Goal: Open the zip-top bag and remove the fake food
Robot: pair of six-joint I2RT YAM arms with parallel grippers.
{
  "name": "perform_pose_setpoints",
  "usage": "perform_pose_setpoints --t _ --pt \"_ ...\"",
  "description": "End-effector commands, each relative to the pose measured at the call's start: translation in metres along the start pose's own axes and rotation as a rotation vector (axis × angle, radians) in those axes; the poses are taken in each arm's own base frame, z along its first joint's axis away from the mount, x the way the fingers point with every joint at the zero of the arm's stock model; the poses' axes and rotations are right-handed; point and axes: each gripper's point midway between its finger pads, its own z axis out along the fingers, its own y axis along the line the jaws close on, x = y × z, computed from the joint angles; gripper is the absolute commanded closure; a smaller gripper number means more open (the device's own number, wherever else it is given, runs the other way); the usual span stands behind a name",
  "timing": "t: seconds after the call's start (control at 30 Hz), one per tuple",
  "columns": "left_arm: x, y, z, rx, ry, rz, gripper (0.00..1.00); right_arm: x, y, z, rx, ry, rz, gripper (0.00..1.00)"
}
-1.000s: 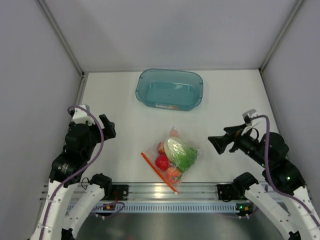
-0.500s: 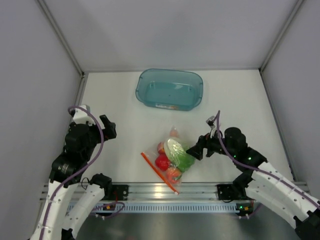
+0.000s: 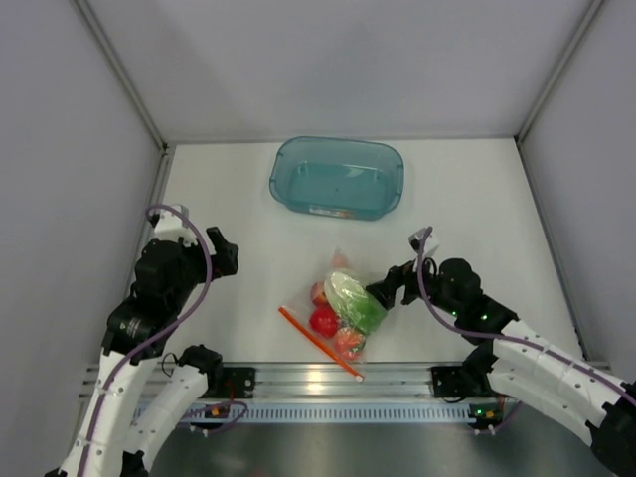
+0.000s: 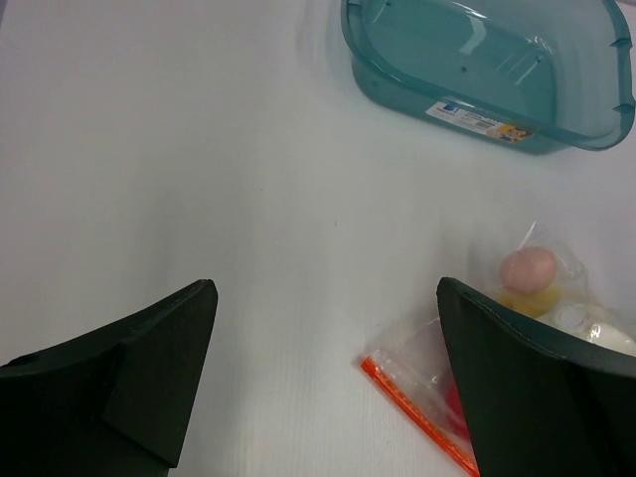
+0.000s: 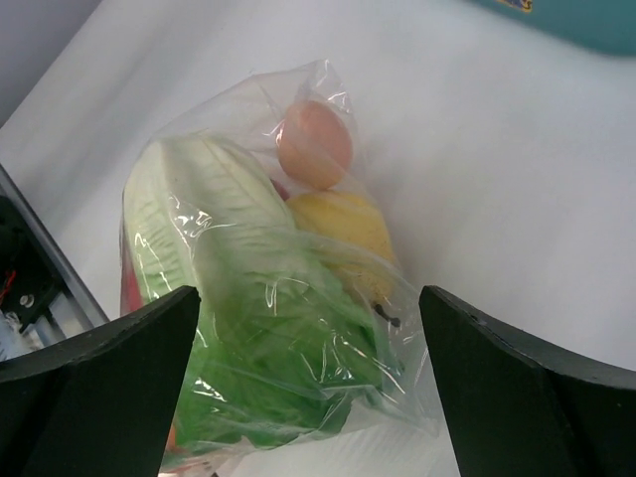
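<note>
Hanging over the left side of the table (image 3: pixel 229 199), the left gripper (image 3: pixel 223 256) is released, its jaws spread wide with white surface and the bag's orange-edged corner between them in its wrist view (image 4: pixel 325 288); it is well apart from the bag (image 3: pixel 343 308) and touches nothing.

Near the middle of the table's near edge lies the bag, flat on the surface; its orange-red zip strip (image 3: pixel 320 343) runs aslant along the left, near side, and the strip looks shut, though the top view is too coarse to be sure. The food is inside it: red pieces (image 3: pixel 322 321) by the strip, a green-white lettuce (image 3: pixel 353 298) filling the right half, a pink peach (image 5: pixel 313 142) at the far end and a yellow fruit (image 5: pixel 343 229) just beside the peach. Beyond the bag, toward the back wall, stands a teal bin (image 3: pixel 338 184), apart from everything else.

On the right, the right gripper (image 3: pixel 383 290) is low at the bag's right edge, pointing left; its jaws are parted wide, one on each side of the lettuce end of the bag (image 5: pixel 268 298) in its wrist view (image 5: pixel 308 298); they clasp nothing, and I cannot tell whether a finger (image 5: pixel 109 397) brushes the plastic.
</note>
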Motion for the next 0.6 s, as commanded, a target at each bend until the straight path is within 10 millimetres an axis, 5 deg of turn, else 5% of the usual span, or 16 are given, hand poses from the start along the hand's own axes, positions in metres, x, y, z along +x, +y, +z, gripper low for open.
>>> perform_pose_setpoints --t 0.0,0.23,0.33,0.37,0.43,0.57 --pt "-0.006 -0.011 0.005 0.051 -0.019 0.004 0.01 -0.026 0.006 0.002 -0.007 -0.073 -0.091 0.06" --pt "-0.003 -0.017 0.008 0.085 0.001 0.013 0.01 -0.001 0.027 0.030 -0.170 0.085 -0.116 0.00" --pt "-0.002 -0.021 0.007 0.104 0.005 0.017 0.01 0.004 0.041 0.034 -0.263 0.106 -0.107 0.07" --pt "-0.002 -0.022 0.007 0.109 0.005 0.017 0.02 0.007 0.042 0.034 -0.269 0.111 -0.100 0.23" --pt "-0.002 -0.023 0.008 0.113 0.008 0.019 0.01 0.008 0.039 0.033 -0.259 0.107 -0.093 0.35" --pt "-0.001 -0.024 0.008 0.120 0.014 0.020 0.01 0.012 0.028 0.035 -0.189 0.109 -0.060 0.90"
